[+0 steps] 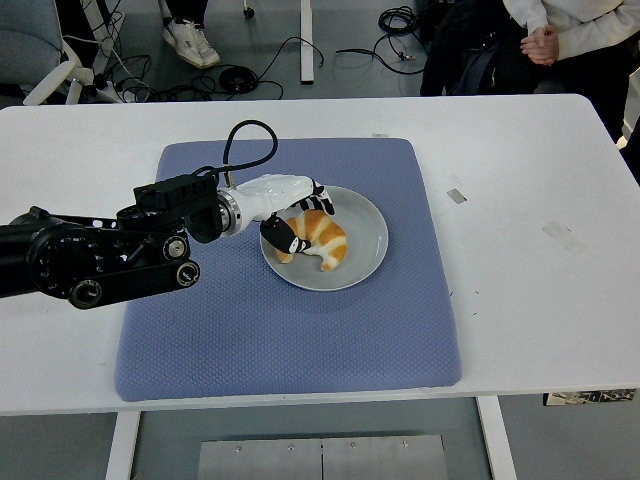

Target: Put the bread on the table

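Note:
A golden croissant [322,240] lies on a grey plate [364,255] in the middle of a blue mat [290,330]. My left hand [298,214], white with black fingertips, reaches in from the left and is curled over the croissant's left end, thumb below and fingers above it. The croissant still rests on the plate. My right arm is not in view.
The white table [530,250] lies bare to the right of the mat, with small tape marks [456,195]. A black cable [248,140] loops above my left wrist. A person sits at the top right [560,30]. Cables lie on the floor beyond the table.

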